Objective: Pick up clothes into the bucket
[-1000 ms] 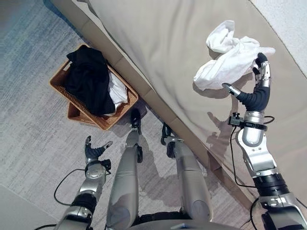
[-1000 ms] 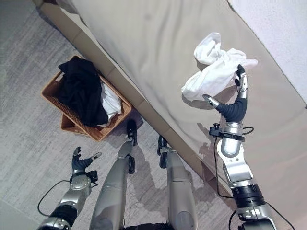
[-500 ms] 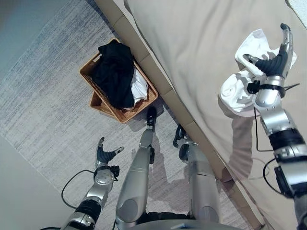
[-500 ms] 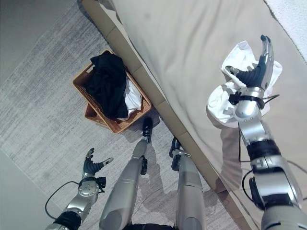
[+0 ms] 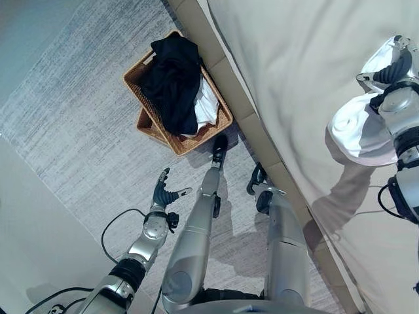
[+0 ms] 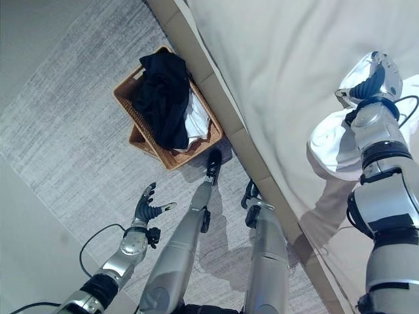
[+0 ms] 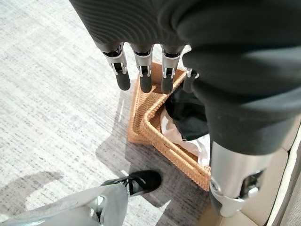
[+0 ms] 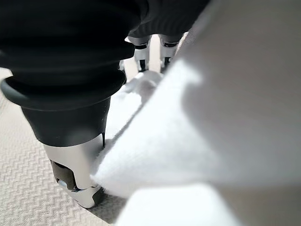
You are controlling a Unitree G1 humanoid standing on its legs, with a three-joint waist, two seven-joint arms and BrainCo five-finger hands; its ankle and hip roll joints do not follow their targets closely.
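Right hand (image 6: 374, 82) curled on white garment (image 6: 334, 140), above bed (image 6: 275, 65).

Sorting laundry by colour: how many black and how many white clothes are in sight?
Black: 1, the black garment draped over the woven wicker basket.
White: 2, the white cloth in that basket and the white crumpled garment on the beige bed.
Total: 3.

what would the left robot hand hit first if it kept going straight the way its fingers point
Most likely the wicker basket. In the left wrist view the left robot hand, fingers straight, points at the basket's near corner, with grey carpet beside it. Depth is unclear, so it might meet the carpet first.
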